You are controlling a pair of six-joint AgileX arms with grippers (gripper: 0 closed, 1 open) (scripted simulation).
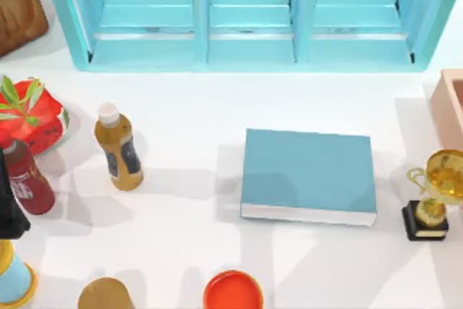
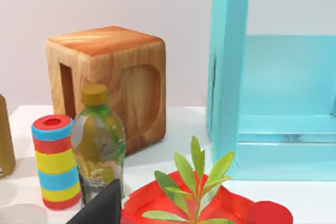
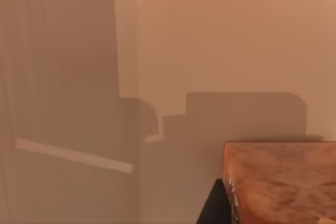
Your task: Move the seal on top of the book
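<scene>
Teal book (image 1: 307,171) between amber bottle (image 1: 119,148) and trophy (image 1: 432,193), pincer states untellable.

The book (image 1: 309,174) lay flat on the table (image 1: 188,106), a little right of the middle. Far behind it stood the shelf unit (image 1: 249,16), spanning most of the far edge. At the far left corner sat a wooden box (image 1: 18,5). To the right of the book, near the table's right edge, stood a trophy (image 1: 432,197), with a tray (image 1: 448,103) farther back on that edge. Well left of the book stood a bottle (image 1: 119,147); left of that another bottle (image 1: 25,179), with a potted plant (image 1: 29,113) behind it. My left arm (image 1: 9,208) hung at the left edge. Near the front edge sat a bowl (image 1: 233,291), a round lid (image 1: 105,294) to its left, and a striped can (image 1: 14,276) at the near left corner.
</scene>
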